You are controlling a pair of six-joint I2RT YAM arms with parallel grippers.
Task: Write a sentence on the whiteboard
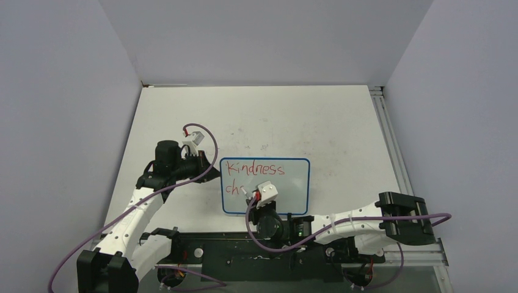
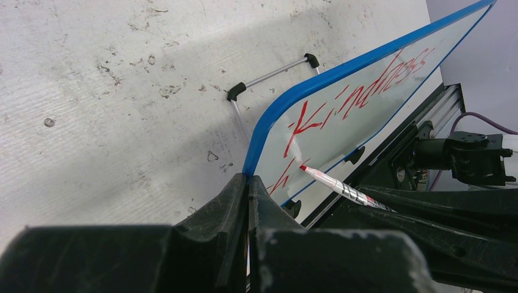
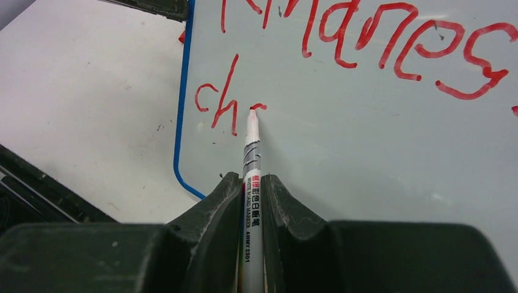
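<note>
— Where is the whiteboard (image 1: 288, 194) relative to the left gripper (image 2: 248, 180)?

— Its left short edge runs straight into the fingertips. The two black fingers (image 2: 231, 198) are pressed together on the blue frame (image 2: 269, 125) at that edge, so the left gripper pinches the board itself. The rest of the board stretches away beyond the fingertips and to their right, over the scuffed white table (image 1: 342, 131).

— And the right gripper (image 3: 249, 180)?

— It clamps a red marker (image 3: 251, 152). The barrel sits squeezed between its fingers (image 3: 221, 198) and sticks out past them, with the tip touching the board's white surface.

— What is just around that tip?

— A small fresh red stroke lies right at it. Just to the left of the tip is "ch" (image 3: 217, 101) in red, and above it, farther from the fingers, is the word "Kindness" (image 1: 251, 169).

— Anything else near the left fingers?

— Beyond them, just left of the frame, a thin metal rod (image 2: 272, 74) with black end pieces lies on the table. Two small black clips (image 2: 357, 154) sit on the board's long edge on the right of the fingers.
</note>
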